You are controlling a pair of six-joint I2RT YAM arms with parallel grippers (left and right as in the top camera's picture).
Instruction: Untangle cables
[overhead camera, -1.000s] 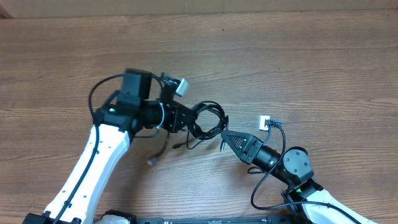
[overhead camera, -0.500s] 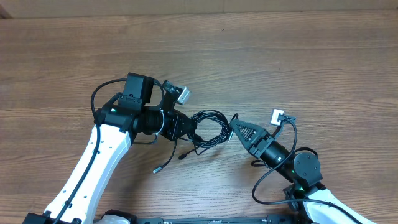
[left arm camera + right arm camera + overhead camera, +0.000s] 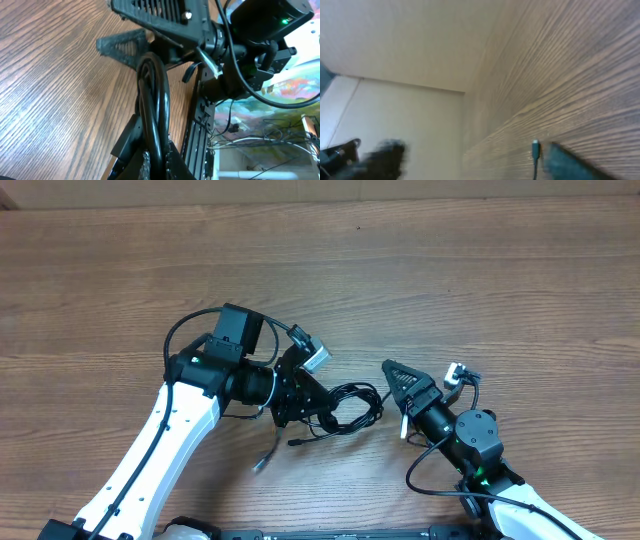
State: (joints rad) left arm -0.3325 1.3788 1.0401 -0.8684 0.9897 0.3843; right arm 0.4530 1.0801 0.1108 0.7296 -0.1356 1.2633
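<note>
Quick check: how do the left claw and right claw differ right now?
The left claw is shut on the cables. The right claw looks open and holds nothing. In the overhead view, the left claw points right, into the bundle. The right claw points up-left just beside the bundle and does not seem to touch it. Both are black and sit close to the same tangle.

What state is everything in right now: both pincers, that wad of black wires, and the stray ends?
left pincer: shut on the bundle of thin black cables.
right pincer: open, holding nothing, apart from the bundle.
bundle of thin black cables: tangled in loops, gripped at its left side.
grey-tipped loose cable end: hanging free above the brown wooden table.
</note>
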